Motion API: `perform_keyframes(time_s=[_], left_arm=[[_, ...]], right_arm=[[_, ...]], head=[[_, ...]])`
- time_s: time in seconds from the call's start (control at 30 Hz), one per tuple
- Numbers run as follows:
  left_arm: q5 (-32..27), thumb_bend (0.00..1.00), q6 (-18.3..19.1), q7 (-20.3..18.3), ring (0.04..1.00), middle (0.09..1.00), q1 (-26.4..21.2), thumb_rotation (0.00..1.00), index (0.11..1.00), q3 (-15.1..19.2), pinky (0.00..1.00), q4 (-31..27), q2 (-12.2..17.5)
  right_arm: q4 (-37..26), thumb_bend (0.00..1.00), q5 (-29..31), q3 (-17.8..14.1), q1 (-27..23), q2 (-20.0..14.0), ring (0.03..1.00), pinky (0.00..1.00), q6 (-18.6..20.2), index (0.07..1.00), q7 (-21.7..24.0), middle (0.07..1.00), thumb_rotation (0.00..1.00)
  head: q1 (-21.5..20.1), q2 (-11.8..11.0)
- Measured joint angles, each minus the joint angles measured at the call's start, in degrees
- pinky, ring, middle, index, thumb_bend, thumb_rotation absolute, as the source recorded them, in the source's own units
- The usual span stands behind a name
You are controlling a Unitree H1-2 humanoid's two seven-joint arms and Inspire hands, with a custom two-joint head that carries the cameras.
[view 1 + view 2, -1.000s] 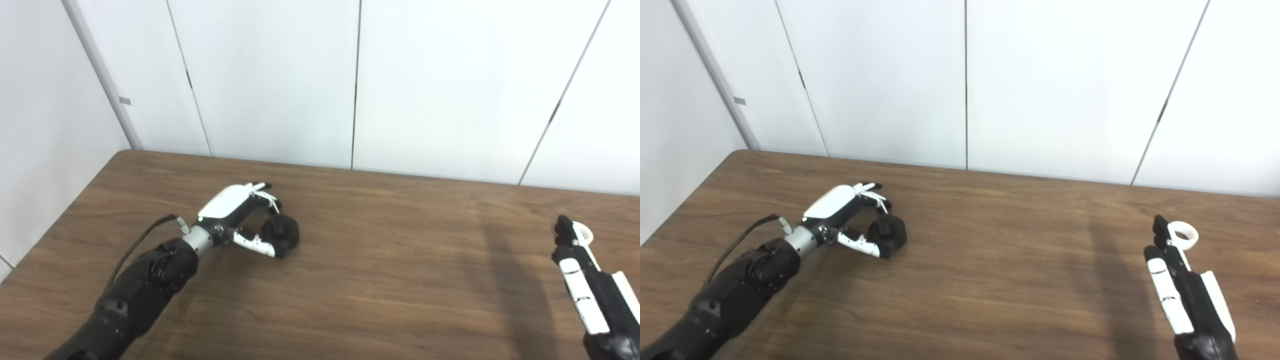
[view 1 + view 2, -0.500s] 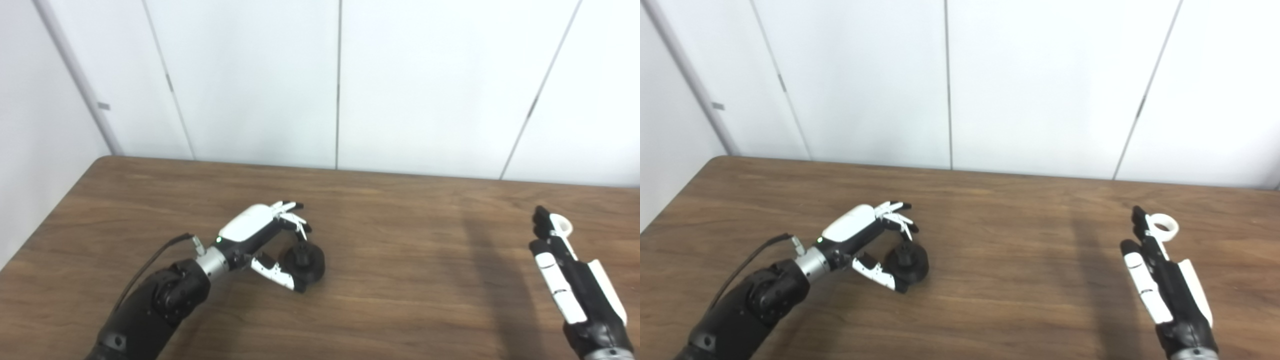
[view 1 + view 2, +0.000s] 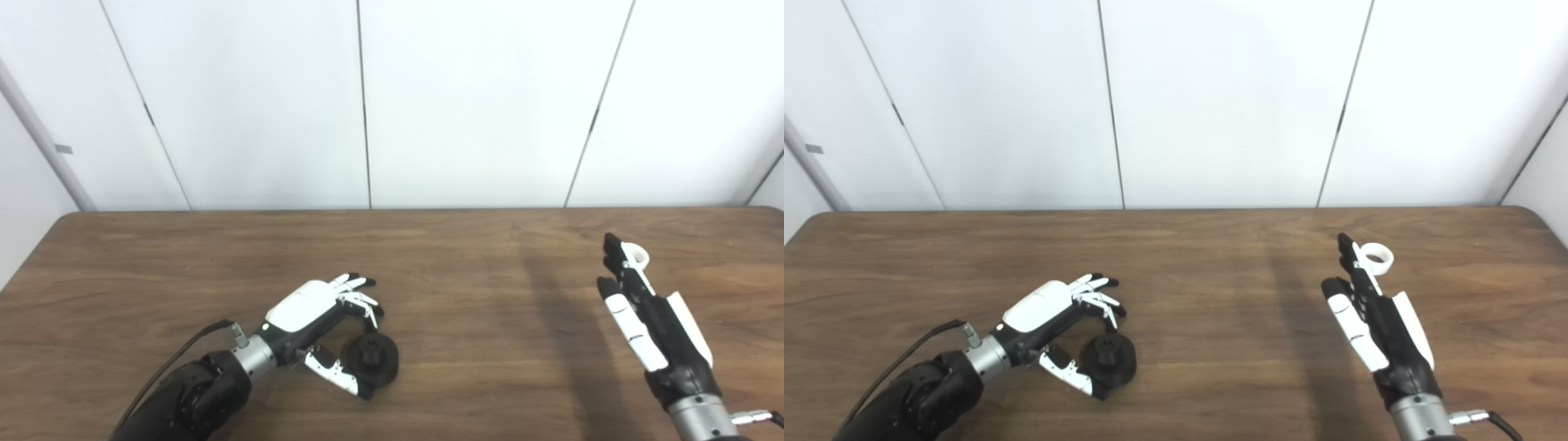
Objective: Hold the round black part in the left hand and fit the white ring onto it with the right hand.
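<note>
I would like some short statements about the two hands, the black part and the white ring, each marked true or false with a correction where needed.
1. The round black part sits on the table. True.
2. The left hand has lifted the black part into the air. False: the part rests on the table, with the thumb and the curled fingers around it.
3. The white ring is already fitted on the black part. False: the ring lies on the table, far to the right of the part.
4. The right hand is open, with its fingers stretched out. True.
5. The right hand holds the white ring. False: the ring lies just beyond its fingertips, not gripped.
</note>
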Motion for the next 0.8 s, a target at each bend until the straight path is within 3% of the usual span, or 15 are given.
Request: perform_keyframes(time_s=[0.23, 0.5, 0.8], left_arm=[[3.5, 0.52, -0.2, 7.1, 0.951, 0.744, -2.7, 0.05, 0.482, -7.4, 1.00, 0.2, 2.1], [8.8, 0.52, -1.2, 19.8, 0.958, 0.751, -5.4, 0.05, 0.482, -14.1, 1.00, 2.9, 3.5], [10.3, 0.52, -1.5, 25.7, 0.949, 0.746, -6.7, 0.05, 0.482, -17.9, 1.00, 3.9, 3.9]], right_arm=[[-0.5, 0.47, -0.2, 0.0, 0.0, 0.7, 0.998, 0.94, 0.0, 0.984, -0.6, 1.000, 0.90], [-0.7, 0.49, -0.8, -0.1, 0.0, 0.7, 0.996, 0.92, 0.0, 0.978, -0.6, 1.000, 0.90], [-1.6, 0.49, -0.1, -1.3, 0.0, 0.5, 0.994, 0.93, 0.2, 0.971, -0.6, 1.000, 0.88]], head=[[-1.8, 0.9], [-3.6, 1.3], [-5.6, 1.8]])
